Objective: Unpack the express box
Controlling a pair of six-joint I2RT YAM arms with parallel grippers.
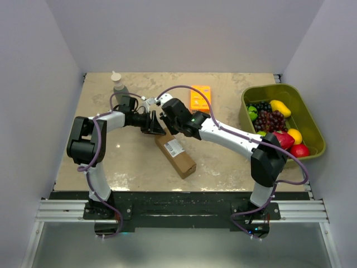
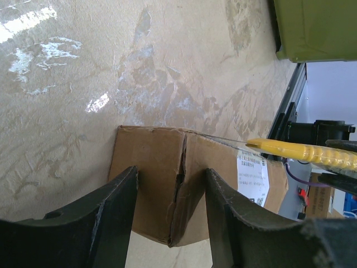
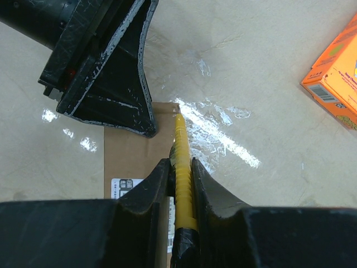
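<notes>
The express box [image 1: 176,156], a brown carton with a white label, lies slanted on the table centre. My left gripper [image 1: 155,126] is closed on the box's far end. In the left wrist view its black fingers [image 2: 120,212] grip the end flaps of the box [image 2: 148,162], with the flap seam between them. My right gripper [image 1: 167,116] is shut on a yellow cutter [image 3: 181,151]. The cutter's tip rests at the far edge of the box [image 3: 131,159], beside the left gripper [image 3: 106,61]. The cutter also shows in the left wrist view [image 2: 304,152].
A flat orange box [image 1: 200,97] lies behind the grippers and shows in the right wrist view [image 3: 334,72]. A green bin [image 1: 310,120] of fruit stands at the right. A bottle [image 1: 119,86] stands at the back left.
</notes>
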